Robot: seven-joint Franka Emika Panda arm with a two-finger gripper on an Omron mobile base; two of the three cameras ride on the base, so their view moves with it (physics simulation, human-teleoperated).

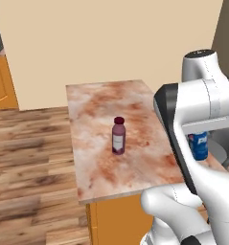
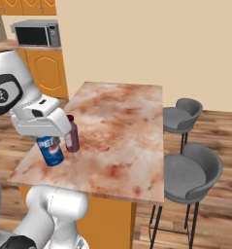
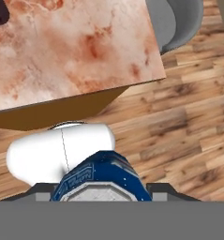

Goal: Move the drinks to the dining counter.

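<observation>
Claw (image 2: 50, 144) is pinching the upright blue can (image 2: 50, 151), hanging high in front of the dining counter (image 2: 122, 126), well short of the bottle (image 2: 72, 133).

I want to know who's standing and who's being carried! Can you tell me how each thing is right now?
bottle: upright on the dining counter, cap on.
blue can: gripped in the end effector, upright, up in the air, short of the counter's near edge.
end effector: shut on the can.
microwave: door closed.
stools: standing beside the counter, nobody on them.
</observation>
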